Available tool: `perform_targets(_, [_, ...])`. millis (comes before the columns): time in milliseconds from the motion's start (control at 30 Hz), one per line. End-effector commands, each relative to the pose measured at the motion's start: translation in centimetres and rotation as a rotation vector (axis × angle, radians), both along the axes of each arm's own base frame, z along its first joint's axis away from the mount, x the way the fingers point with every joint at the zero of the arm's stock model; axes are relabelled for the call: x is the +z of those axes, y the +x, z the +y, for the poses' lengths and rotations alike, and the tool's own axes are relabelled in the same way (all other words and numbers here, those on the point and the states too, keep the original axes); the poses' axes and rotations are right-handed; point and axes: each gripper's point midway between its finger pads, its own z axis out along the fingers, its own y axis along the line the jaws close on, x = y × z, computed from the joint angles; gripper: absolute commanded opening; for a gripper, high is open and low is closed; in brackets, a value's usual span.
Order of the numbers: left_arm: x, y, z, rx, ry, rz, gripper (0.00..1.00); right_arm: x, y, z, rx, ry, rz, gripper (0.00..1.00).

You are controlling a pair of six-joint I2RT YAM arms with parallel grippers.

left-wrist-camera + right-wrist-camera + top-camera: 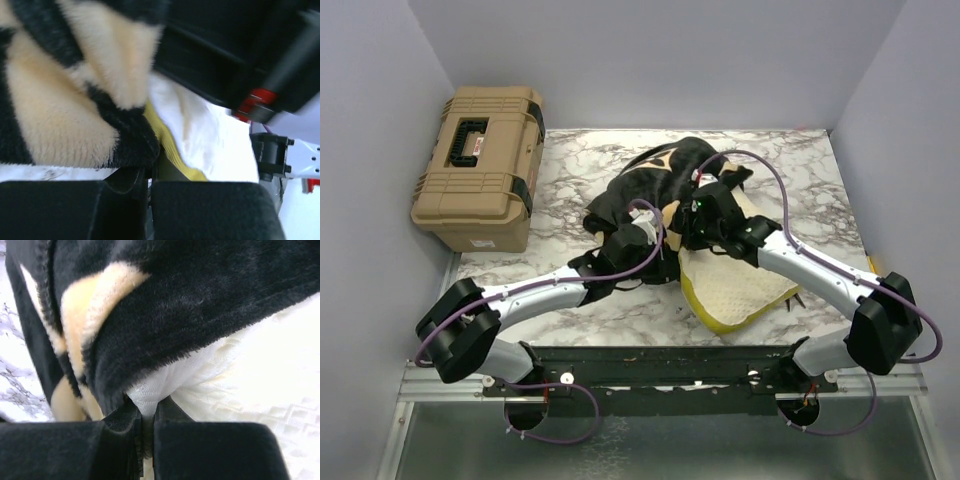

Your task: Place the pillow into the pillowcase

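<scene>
Black plush pillowcase (655,172) mouth sits mid-frame in top view. L gripper (149,184) pinched shut on its hem, R gripper (147,422) shut on pillow (740,285) cloth — bare end runs lower right.

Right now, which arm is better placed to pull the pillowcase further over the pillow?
Left, probably. The left end effector is shut on the pillowcase hem beside the yellow-edged pillow; the right end effector pinches white pillow fabric, anchoring it.

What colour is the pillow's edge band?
Yellow, on the cream-white pillow; the edge band shows best in the top external view.
</scene>
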Motion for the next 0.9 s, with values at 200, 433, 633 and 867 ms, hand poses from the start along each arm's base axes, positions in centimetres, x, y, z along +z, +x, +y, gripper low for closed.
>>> perform_targets(200, [4.9,-7.1,-2.4,-0.26,0.037,-0.266,0.0,1.9,3.1,2.6,0.017,0.184,-0.101,0.0])
perform_targets(433, [3.1,-11.3,-0.8,-0.425,0.11,-0.241,0.11,1.8,0.2,4.9,0.3,0.265,-0.091,0.11])
perform_targets(633, [4.1,-8.2,2.5,-0.283,0.302,-0.326,0.79,0.0,-0.8,1.2,0.197,0.107,-0.005,0.7])
perform_targets(867, [10.7,-1.6,5.2,0.021,0.337,-0.452,0.91,-0.4,-2.0,-4.6,0.023,0.012,0.094,0.88])
